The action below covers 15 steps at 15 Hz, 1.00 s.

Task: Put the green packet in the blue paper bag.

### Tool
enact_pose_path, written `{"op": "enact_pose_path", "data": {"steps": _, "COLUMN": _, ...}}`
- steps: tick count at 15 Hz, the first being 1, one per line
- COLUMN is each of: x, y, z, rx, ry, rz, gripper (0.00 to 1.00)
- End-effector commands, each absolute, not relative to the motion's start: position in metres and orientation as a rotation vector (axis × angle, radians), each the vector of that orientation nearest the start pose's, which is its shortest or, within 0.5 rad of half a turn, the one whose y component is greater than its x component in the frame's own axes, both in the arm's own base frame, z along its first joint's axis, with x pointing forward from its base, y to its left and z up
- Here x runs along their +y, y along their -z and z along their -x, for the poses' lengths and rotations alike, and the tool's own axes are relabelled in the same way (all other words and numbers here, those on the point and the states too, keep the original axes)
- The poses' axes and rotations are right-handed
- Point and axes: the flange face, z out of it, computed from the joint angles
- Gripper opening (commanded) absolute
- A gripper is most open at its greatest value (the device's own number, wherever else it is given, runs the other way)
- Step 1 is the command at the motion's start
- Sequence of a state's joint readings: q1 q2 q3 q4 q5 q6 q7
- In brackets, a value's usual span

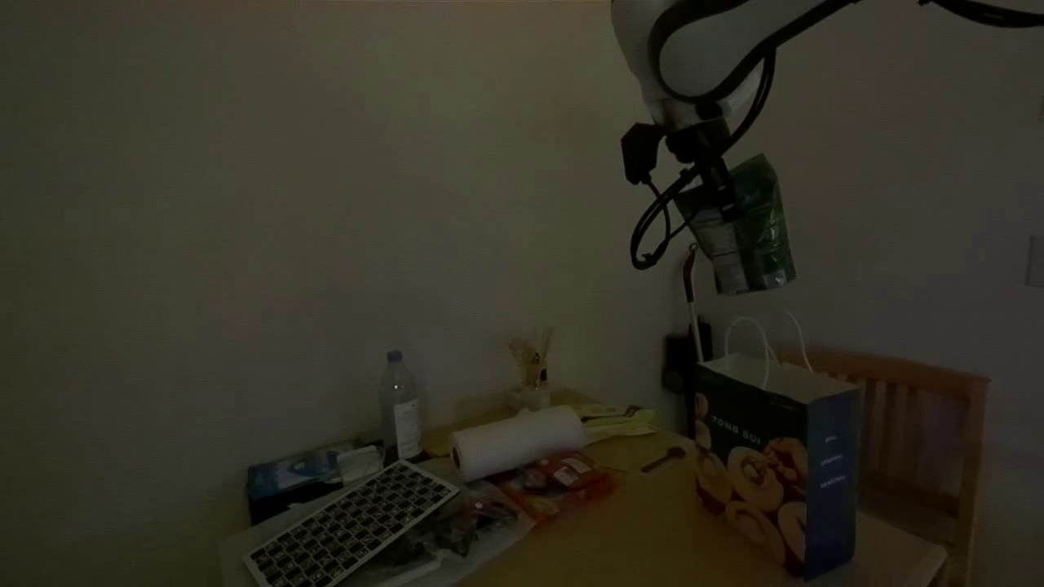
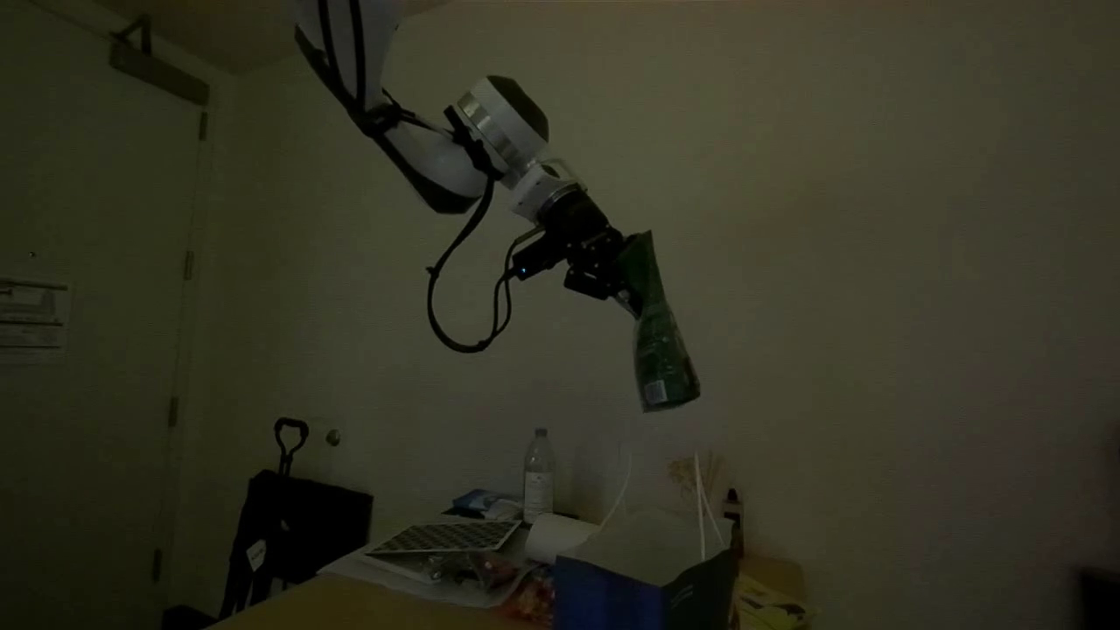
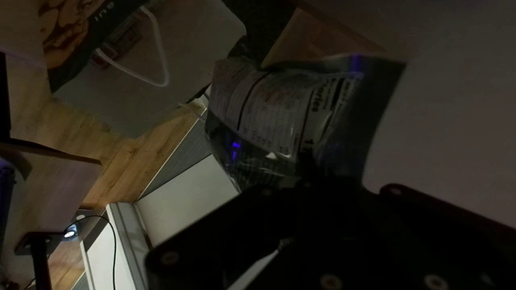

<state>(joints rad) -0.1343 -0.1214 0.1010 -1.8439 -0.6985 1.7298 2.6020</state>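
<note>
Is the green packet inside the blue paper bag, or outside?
Outside: in both exterior views, the gripper holds the green packet higher than the blue paper bag.

Exterior view: blue paper bag [image 2: 643, 604] cut off below; notice [image 2: 33, 317] unreadable.

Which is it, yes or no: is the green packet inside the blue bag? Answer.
No: in both exterior views the gripper holds the green packet above the blue bag.

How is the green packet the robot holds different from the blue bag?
The green packet hangs tilted in the gripper; the blue bag stands upright on the table. The packet is smaller than the bag. The packet looks crinkled and shiny; the bag has flatter sides. Both carry printed text.
</note>
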Motion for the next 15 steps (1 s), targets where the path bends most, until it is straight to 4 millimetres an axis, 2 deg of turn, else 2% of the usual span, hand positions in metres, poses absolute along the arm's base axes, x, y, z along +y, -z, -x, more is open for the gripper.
{"op": "enact_pose_path", "data": {"steps": 1, "x": -0.096, "y": -0.595, "z": -0.534, "rx": 3.060, "ry": 1.111, "rz": 0.891, "gripper": 0.01}}
{"op": "enact_pose_path", "data": {"steps": 2, "x": -0.097, "y": -0.585, "z": -0.536, "rx": 3.090, "ry": 1.088, "rz": 0.899, "gripper": 0.01}}
{"op": "enact_pose_path", "data": {"steps": 4, "x": -0.088, "y": -0.563, "z": -0.540, "rx": 3.131, "ry": 1.074, "rz": 0.958, "gripper": 0.01}}
{"op": "enact_pose_path", "data": {"steps": 12, "x": 0.006, "y": -0.501, "z": -0.539, "rx": 3.200, "ry": 1.079, "rz": 1.308, "gripper": 0.01}}
{"op": "enact_pose_path", "data": {"steps": 15, "x": 0.017, "y": -0.480, "z": -0.534, "rx": 3.271, "ry": 1.009, "rz": 1.364, "gripper": 0.01}}
